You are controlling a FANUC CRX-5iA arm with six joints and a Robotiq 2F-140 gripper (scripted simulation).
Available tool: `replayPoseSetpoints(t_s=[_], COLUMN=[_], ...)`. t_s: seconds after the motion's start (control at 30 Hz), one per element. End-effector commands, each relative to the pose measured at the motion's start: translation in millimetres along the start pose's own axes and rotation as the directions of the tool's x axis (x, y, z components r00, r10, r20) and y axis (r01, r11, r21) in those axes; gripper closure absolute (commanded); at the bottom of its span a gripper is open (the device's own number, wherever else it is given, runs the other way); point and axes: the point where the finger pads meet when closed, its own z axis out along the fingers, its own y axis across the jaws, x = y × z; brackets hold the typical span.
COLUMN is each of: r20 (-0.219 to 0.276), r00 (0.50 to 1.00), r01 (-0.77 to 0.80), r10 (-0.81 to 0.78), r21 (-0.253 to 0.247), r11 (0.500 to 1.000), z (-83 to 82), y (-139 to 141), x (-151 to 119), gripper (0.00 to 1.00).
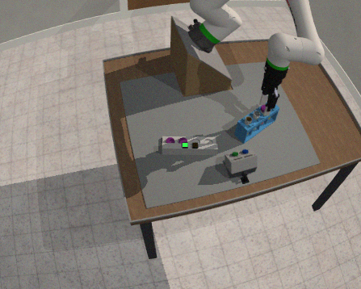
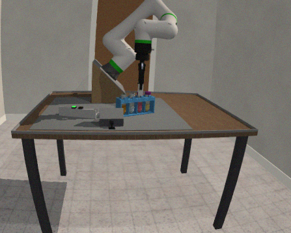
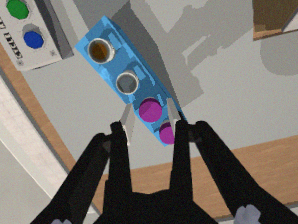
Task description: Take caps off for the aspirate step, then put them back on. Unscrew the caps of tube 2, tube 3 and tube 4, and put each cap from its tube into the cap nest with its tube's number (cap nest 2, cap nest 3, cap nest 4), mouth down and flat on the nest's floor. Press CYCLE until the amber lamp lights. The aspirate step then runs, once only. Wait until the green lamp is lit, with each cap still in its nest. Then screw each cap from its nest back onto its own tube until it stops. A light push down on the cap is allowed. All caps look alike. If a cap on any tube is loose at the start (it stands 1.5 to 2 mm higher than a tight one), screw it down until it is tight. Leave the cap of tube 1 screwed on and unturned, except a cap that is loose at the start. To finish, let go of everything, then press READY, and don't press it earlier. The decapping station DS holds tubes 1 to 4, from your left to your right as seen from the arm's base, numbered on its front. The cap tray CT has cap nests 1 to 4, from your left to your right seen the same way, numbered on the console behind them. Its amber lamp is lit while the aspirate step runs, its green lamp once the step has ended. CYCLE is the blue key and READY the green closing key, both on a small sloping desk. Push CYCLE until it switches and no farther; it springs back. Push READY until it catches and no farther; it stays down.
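Note:
The blue decapping station (image 1: 246,131) (image 2: 135,106) (image 3: 107,31) holds four tubes. In the wrist view the two nearer tubes carry purple caps (image 3: 150,106) (image 3: 167,133); the two farther tubes, a brown one (image 3: 99,50) and a grey one (image 3: 127,82), stand uncapped. My gripper (image 3: 150,108) (image 1: 270,106) (image 2: 140,92) points straight down over the station. Its fingers stand on either side of the inner capped tube's cap with a small gap on each side, so it is open. Two purple caps (image 1: 170,140) (image 1: 182,140) sit in the cap tray (image 1: 207,148). The green lamp (image 1: 185,144) (image 2: 73,106) is lit.
The small sloping desk (image 1: 240,163) (image 3: 20,55) carries the green READY key (image 1: 234,153) (image 3: 17,9) and the blue CYCLE key (image 1: 245,152) (image 3: 31,39) near the table's front edge. The arm's brown wedge pedestal (image 1: 198,73) stands at the back.

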Motion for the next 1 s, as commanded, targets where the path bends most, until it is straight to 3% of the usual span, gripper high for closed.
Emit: replayPoseSetpoints(t_s=[0.0, 0.17, 0.27, 0.37, 0.4, 0.43, 0.63, 0.67, 0.97], r20=[0.000, 0.000, -0.001, 0.000, 0.000, 0.000, 0.000, 0.000, 0.000], r00=[0.970, 0.947, 0.846, 0.790, 0.736, 0.720, 0.720, 0.720, 0.720], r01=[0.242, 0.321, 0.532, 0.614, 0.677, 0.694, 0.694, 0.694, 0.694], r10=[-0.242, -0.321, -0.532, -0.614, -0.677, -0.694, -0.694, -0.694, -0.694], r21=[0.000, 0.000, 0.000, 0.000, 0.000, 0.000, 0.000, 0.000, 0.000], r11=[0.970, 0.947, 0.846, 0.790, 0.736, 0.720, 0.720, 0.720, 0.720], z=[-0.7, -0.7, -0.7, -0.7, -0.7, -0.7, -0.7, -0.7, -0.7], y=[-0.2, -0.2, -0.2, -0.2, -0.2, -0.2, -0.1, -0.1, -0.1], x=[0.1, 0.1, 0.1, 0.1, 0.1, 0.1, 0.1, 0.1, 0.1], gripper=[0.65, 0.65, 0.65, 0.65, 0.65, 0.65, 0.65, 1.00, 1.00])
